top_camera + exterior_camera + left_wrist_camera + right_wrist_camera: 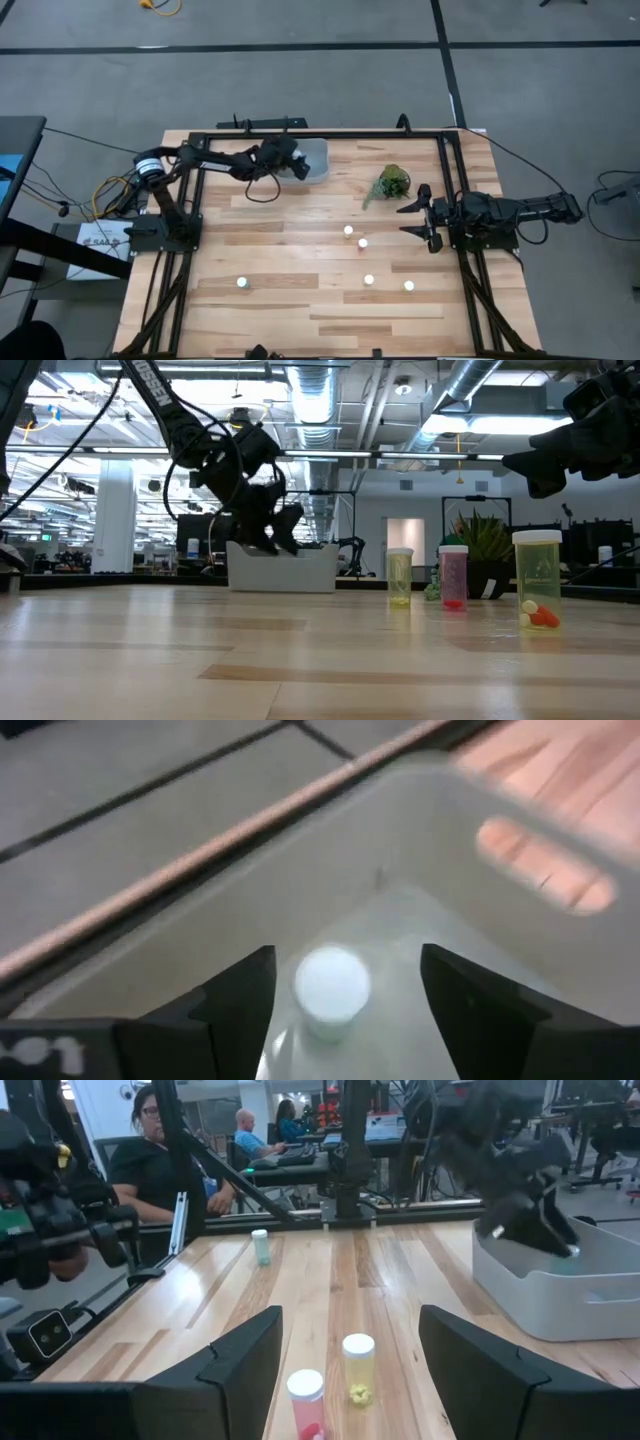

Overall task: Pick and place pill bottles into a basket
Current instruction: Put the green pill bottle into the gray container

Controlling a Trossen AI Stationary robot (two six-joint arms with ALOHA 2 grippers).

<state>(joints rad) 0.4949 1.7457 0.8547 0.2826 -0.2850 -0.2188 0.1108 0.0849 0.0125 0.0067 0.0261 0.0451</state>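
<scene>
Jaws wide, pill bottle loose between

Light bright and even from above – ceiling lamps glow white in low view. Table shows almost no shadows. Bottle caps shine like tiny white dots. Left wrist view soft and blurry – basket wall smeared, cap fuzzy. Room behind table looks sharp in right wrist view.
</scene>
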